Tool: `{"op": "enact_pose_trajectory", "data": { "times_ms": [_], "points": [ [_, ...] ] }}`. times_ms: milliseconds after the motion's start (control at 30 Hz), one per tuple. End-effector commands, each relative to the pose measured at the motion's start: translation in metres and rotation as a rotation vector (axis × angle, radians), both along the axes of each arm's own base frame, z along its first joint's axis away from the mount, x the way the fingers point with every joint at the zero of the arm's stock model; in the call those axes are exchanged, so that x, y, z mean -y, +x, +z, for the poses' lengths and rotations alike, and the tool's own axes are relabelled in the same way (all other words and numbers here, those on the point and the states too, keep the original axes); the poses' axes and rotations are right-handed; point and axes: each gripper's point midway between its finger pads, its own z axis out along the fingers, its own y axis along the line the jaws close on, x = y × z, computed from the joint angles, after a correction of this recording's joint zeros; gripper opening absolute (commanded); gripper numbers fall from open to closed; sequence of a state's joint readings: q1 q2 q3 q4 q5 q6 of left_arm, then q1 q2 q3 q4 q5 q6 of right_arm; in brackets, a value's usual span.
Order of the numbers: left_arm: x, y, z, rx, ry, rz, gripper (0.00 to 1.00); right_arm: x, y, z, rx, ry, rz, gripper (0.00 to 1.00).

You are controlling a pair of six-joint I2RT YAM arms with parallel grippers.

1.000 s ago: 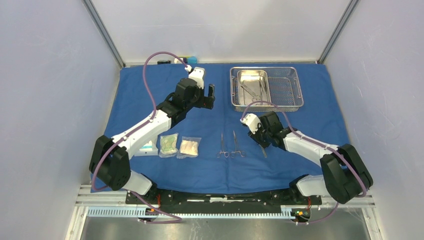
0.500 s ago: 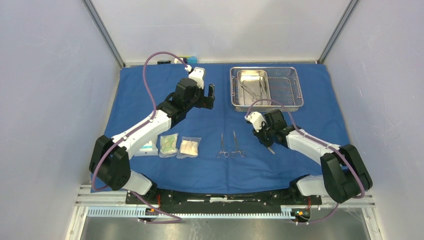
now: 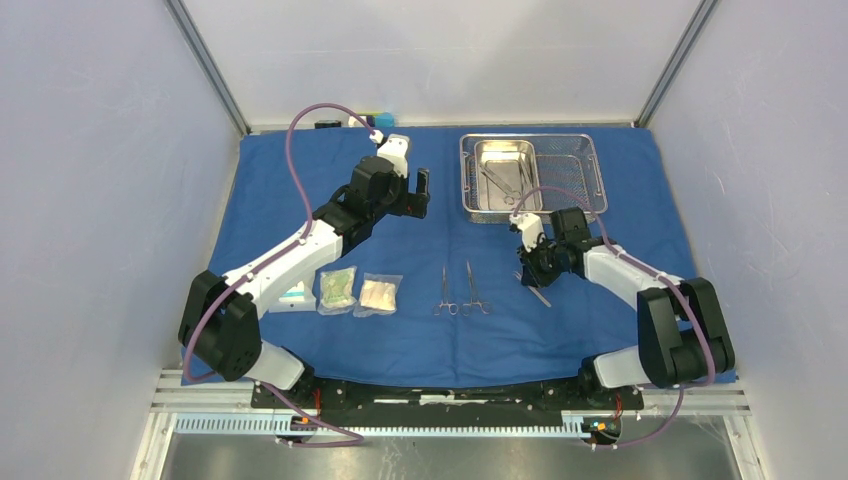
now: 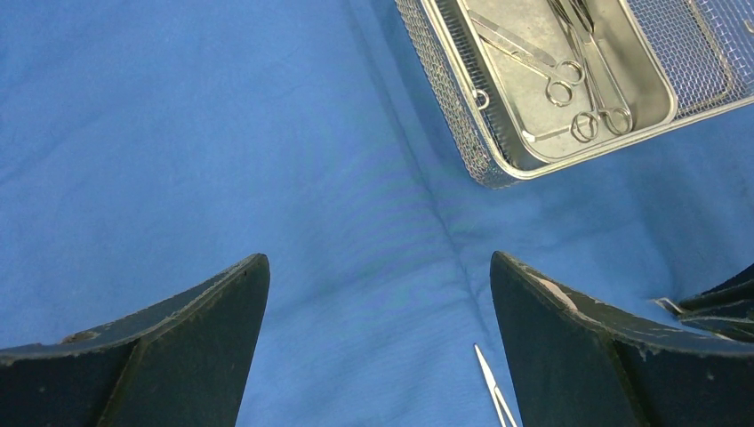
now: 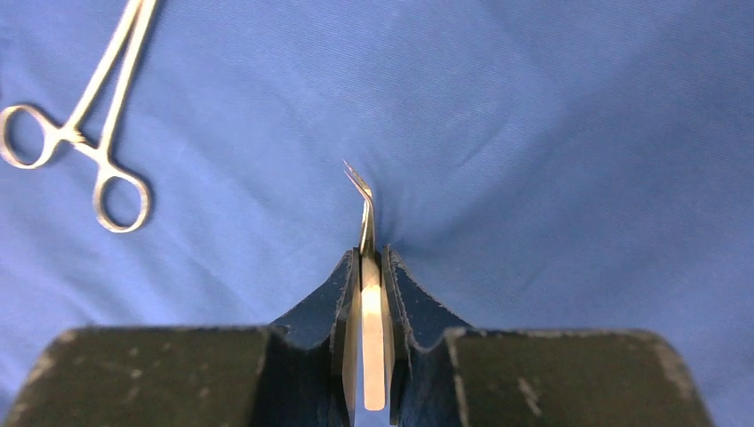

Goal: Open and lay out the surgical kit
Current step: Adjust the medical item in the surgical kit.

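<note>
One slim bent-tipped instrument (image 5: 365,222), pinched between the jaws of the right gripper (image 5: 369,265), shut tight on its shank. Tip pointing straight ahead of the fingers, low over the blue cloth (image 5: 551,133). Long axis in line with the pincer, at a slight slant to the two laid-out forceps (image 3: 472,292) just to its left. Bare cloth right of that pair, almost directly beneath: probably only a lowering and a release needed. Farther back, the mesh tray (image 3: 600,190), more instruments in its inner pan (image 3: 500,160). Packets (image 3: 337,288) near left. Left gripper (image 3: 418,188) spread wide, holding nothing, well apart, clearly the farther arm.
</note>
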State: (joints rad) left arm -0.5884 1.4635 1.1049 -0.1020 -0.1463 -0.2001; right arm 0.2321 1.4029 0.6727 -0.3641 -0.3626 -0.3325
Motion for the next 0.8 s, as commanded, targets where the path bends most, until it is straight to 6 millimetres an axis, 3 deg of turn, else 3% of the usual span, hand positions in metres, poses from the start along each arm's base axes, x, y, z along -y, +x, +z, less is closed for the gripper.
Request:
{"op": "enact_pose_trajectory", "data": {
  "times_ms": [0, 200, 433, 767],
  "points": [
    [0.001, 0.004, 0.008, 0.044, 0.005, -0.02, 1.0, -0.031, -0.006, 0.018, -0.076, 0.211, 0.031, 0.17],
    [0.001, 0.003, 0.007, 0.039, 0.009, -0.019, 1.0, -0.045, -0.019, 0.017, -0.204, 0.365, 0.019, 0.18],
    [0.001, 0.005, 0.003, 0.029, 0.019, -0.018, 1.0, -0.049, -0.022, 0.023, -0.286, 0.478, -0.017, 0.16],
    [0.007, 0.009, 0.002, 0.008, 0.014, -0.022, 1.0, -0.015, -0.008, 0.01, -0.261, 0.452, -0.198, 0.14]
  ]
}}
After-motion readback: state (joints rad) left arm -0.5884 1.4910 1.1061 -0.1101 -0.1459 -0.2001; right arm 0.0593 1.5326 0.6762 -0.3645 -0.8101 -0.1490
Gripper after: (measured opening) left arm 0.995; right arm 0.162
